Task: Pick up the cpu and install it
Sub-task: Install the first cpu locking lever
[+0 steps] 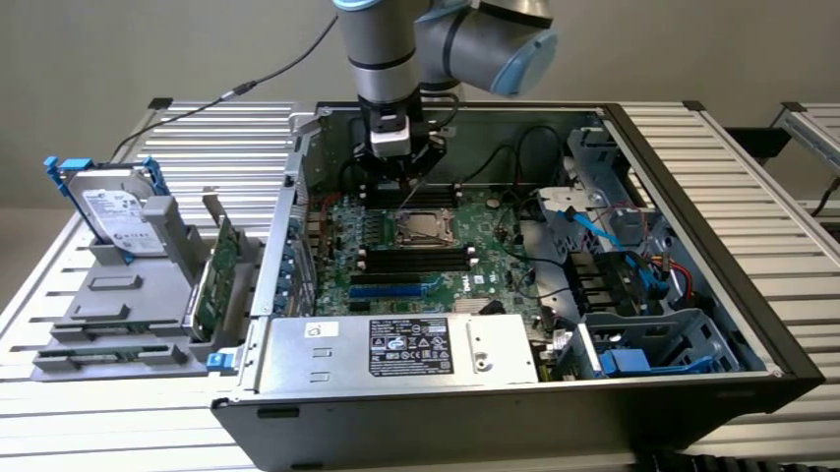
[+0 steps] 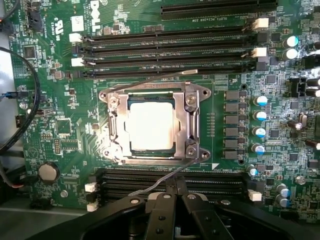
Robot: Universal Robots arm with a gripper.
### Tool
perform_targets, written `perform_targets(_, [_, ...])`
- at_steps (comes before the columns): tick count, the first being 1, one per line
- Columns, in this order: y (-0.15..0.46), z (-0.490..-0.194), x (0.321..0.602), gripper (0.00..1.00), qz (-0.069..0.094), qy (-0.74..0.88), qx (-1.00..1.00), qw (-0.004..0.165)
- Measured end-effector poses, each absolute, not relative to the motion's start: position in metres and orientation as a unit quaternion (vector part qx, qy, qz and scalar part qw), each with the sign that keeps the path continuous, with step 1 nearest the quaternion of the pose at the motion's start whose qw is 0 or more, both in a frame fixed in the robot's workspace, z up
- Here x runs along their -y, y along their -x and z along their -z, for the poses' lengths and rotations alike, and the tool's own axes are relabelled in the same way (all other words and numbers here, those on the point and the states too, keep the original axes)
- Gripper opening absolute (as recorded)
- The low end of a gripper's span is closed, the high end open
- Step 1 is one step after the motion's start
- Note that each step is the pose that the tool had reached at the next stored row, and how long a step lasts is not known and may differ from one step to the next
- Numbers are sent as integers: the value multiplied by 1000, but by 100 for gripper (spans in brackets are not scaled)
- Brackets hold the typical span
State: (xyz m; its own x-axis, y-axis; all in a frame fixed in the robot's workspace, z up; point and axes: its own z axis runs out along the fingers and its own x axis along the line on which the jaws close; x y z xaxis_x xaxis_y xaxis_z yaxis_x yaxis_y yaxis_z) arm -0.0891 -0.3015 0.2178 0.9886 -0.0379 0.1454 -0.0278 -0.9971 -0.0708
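The cpu [image 2: 152, 126] is a small square chip with a dull silver top. It lies flat inside the metal socket frame [image 2: 192, 107] on the green motherboard [image 2: 60, 75], and it also shows as the cpu [image 1: 423, 227] in the middle of the open computer case. My gripper [image 1: 395, 187] hangs just above the board, on the far side of the socket. In the wrist view my gripper [image 2: 176, 191] is shut, its black fingertips pressed together with nothing between them. They sit over the memory slots beside the socket, close to a thin wire lever [image 2: 165, 180].
Long black memory slots [image 2: 170, 42] flank the socket on both sides. A hard drive [image 1: 116, 211] with a blue bracket stands in a grey holder outside the case, at the exterior view's left. The power supply [image 1: 393, 349] fills the case's front, and cables [image 1: 597, 221] crowd the right.
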Motion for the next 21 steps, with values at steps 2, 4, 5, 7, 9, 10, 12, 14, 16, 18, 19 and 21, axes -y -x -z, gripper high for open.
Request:
perform_targets(2, [93, -218, 301, 11, 74, 997, -17, 34])
perform_targets(4, [97, -218, 301, 11, 74, 997, -17, 34])
perform_targets(5, [99, -218, 302, 11, 74, 997, -17, 34])
perform_targets(7, [102, -218, 301, 11, 74, 997, -17, 34])
perform_targets(9, [104, -218, 301, 11, 74, 997, -17, 34])
perform_targets(10, [104, -218, 301, 11, 74, 997, -17, 34])
perform_targets(12, [104, -218, 301, 11, 74, 997, -17, 34])
perform_targets(14, [104, -218, 302, 11, 74, 997, -17, 34])
perform_targets(16, [104, -218, 303, 11, 73, 997, -17, 34])
perform_targets(18, [103, -218, 303, 11, 74, 997, -17, 34])
perform_targets(19, [103, -218, 304, 11, 73, 997, -17, 34])
perform_targets(21, [103, -218, 305, 11, 74, 997, -17, 34])
